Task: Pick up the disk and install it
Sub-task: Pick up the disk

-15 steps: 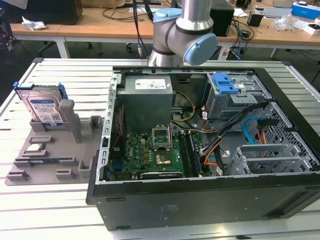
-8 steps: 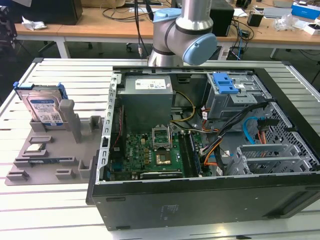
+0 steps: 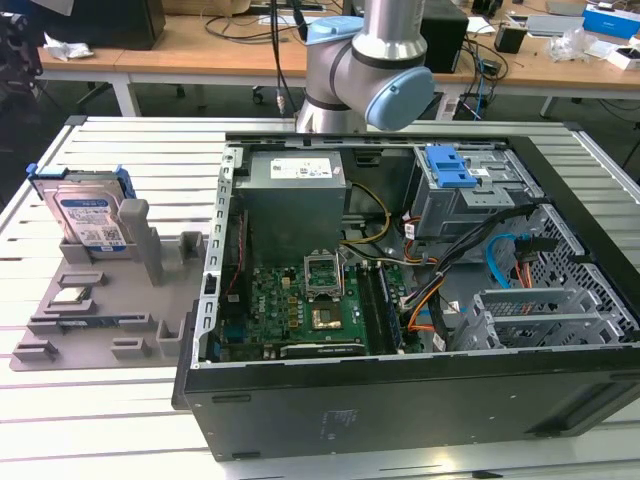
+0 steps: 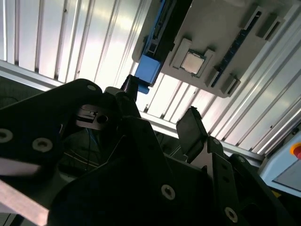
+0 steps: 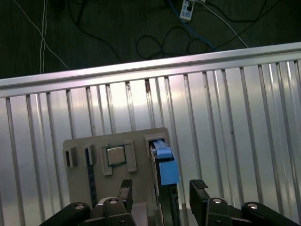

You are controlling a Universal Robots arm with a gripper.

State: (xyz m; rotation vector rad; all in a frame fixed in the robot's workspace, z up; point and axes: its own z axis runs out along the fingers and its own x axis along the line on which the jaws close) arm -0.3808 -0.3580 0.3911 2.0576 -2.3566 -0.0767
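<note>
The jaws stand open with nothing between them. In the first wrist view the gripper (image 5: 162, 188) hangs over the disk (image 5: 165, 167), which stands on edge in a slot of the grey holder (image 5: 141, 136), beyond the fingertips and not gripped. Its thin upper edge runs along the midline of the gap, its broad faces turned toward the two fingers and its blue carrier end pointing away from the jaws. A small square chip (image 5: 115, 155) sits to one finger's side. The open computer case (image 3: 400, 400) lies well apart.
</note>
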